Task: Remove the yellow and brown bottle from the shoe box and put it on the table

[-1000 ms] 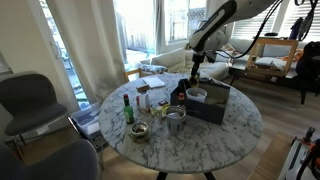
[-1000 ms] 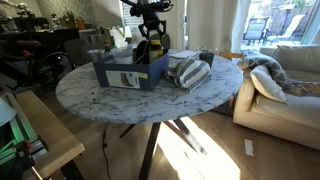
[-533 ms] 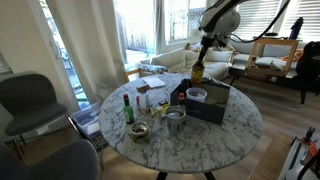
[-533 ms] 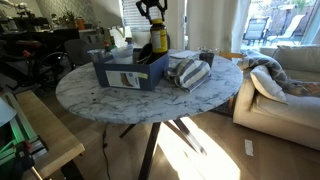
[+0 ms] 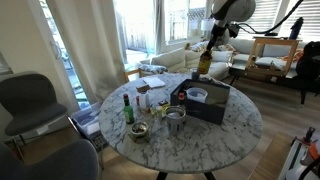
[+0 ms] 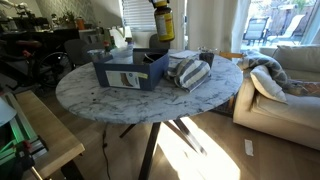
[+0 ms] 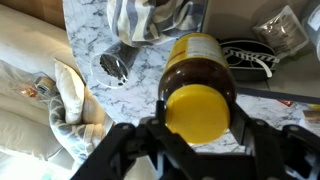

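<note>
The yellow and brown bottle [image 5: 204, 61] hangs in the air well above the shoe box [image 5: 207, 104], held at its top by my gripper [image 5: 206, 47]. In an exterior view the bottle [image 6: 163, 23] is high over the dark box [image 6: 131, 70] on the marble table [image 6: 150, 100]. In the wrist view my gripper [image 7: 198, 120] is shut on the bottle [image 7: 199, 68], its yellow cap facing the camera and its brown body below. The table [image 7: 90, 30] lies far beneath.
A green bottle [image 5: 127, 108], a metal bowl [image 5: 175, 119] and a small dish [image 5: 139, 131] stand on the table [image 5: 190, 135] beside the box. A striped cloth [image 6: 190, 72] lies next to the box. A grey chair [image 5: 35, 100] and a sofa [image 6: 285, 85] stand nearby.
My gripper has risen with the bottle, lifting it from inside the shoe box to well above it.
</note>
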Robot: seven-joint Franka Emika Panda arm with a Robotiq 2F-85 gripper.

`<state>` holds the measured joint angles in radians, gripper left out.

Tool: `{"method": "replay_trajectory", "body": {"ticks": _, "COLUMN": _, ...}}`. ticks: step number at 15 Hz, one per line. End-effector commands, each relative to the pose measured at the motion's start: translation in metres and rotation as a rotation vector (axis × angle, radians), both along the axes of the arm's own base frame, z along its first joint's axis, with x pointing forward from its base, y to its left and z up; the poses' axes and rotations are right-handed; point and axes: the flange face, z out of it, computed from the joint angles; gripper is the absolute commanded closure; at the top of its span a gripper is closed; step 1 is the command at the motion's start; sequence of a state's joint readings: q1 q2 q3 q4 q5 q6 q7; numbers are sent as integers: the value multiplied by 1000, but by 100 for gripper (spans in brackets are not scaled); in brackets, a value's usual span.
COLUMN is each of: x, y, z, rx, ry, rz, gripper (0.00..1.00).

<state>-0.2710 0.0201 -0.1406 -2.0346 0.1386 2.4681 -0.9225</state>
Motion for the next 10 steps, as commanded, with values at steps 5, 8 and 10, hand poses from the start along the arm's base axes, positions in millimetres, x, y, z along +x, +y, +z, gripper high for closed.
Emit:
{"method": "replay_trajectory", "body": {"ticks": 5, "x": -57, "y": -102, "z": -17, "rx": -77, "ry": 94, "rz": -379, "gripper": 63}}
{"method": "replay_trajectory", "body": {"ticks": 8, "x": -78, "y": -151, "z": -35, "rx": -54, "ry": 118, "rz": -554, "gripper": 63}}
{"method": "replay_trajectory", "body": {"ticks": 10, "x": -85, "y": -177, "z": -56, "rx": -11, "ry": 142, "rz": -661, "gripper": 63}}
